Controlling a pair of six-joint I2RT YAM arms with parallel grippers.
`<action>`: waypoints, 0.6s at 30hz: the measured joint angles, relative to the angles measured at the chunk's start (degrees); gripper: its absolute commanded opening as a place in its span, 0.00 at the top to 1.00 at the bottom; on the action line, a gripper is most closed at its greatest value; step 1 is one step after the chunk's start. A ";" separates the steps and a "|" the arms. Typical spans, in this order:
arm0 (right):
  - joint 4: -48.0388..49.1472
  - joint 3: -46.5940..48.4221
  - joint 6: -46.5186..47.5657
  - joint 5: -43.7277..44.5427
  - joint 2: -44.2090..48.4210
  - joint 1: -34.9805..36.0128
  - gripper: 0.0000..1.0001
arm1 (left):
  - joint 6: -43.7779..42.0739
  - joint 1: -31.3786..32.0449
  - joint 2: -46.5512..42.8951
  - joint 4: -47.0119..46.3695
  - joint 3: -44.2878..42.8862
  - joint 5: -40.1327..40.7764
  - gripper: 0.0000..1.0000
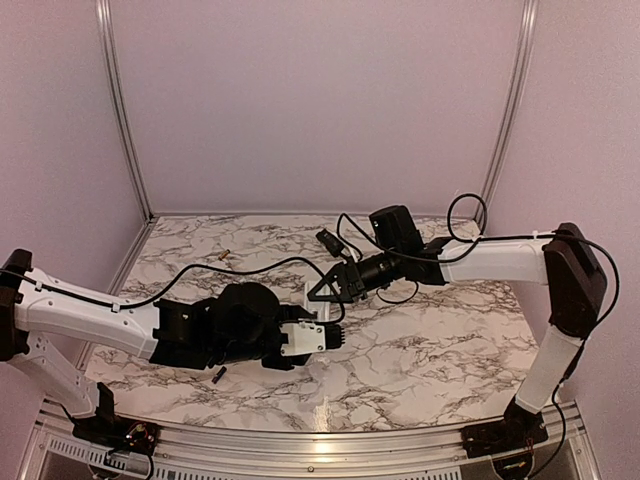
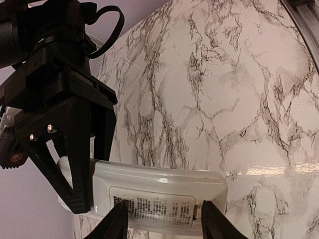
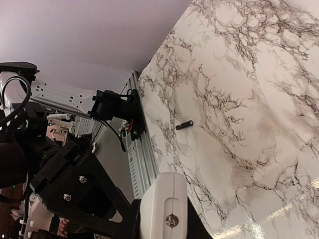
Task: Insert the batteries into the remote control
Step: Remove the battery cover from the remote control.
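Right pincer [image 2: 87, 181]: closed narrow on the left end of the remote [image 2: 164, 181] as the left wrist view shows it. One finger sits in front of the white shell and the other runs behind it, so the remote is pinched between them and held up off the table [image 1: 450, 350].

Left pincer [image 2: 164, 224]: about half open. Its two tips come up at the remote's lower edge, one on each side of the printed label. The shell runs past both tips, so it isn't clamped between them. Can't tell if the tips touch it.

The remote hangs between the two pincers with its long side level in the left wrist view. The label side faces the left pincer. Can't see a battery slot from here.

Black battery [image 3: 184, 125]: flat on the table, well apart from both pincers. In the top view it's on the near side, beside the left arm behind its pincer.

Tan battery [image 1: 223, 257]: on the table toward the far edge, well off to the left of the right pincer. Nothing touches it.

Neither battery is in a pincer or in the remote.
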State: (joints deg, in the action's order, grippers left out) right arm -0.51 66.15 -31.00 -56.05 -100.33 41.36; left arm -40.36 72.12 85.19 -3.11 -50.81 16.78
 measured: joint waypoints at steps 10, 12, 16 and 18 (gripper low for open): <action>0.98 0.00 0.28 0.72 -0.28 -0.22 1.00 | -2.16 0.52 0.70 -1.51 0.48 3.52 0.53; 1.46 0.00 0.28 0.76 -0.28 -0.26 1.00 | -2.91 0.76 0.48 -2.58 1.07 4.42 0.54; 2.21 0.09 -0.07 0.50 -0.28 -0.24 1.00 | -4.35 1.20 -0.90 -4.66 2.73 5.44 0.54; 1.86 0.33 -0.09 0.09 -0.28 -0.24 1.00 | -4.96 1.33 -2.05 -5.53 3.72 6.10 0.54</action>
State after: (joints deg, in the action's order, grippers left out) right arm 1.34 66.48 -31.09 -55.96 -100.62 41.12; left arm -45.32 73.45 83.13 -8.64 -47.09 22.87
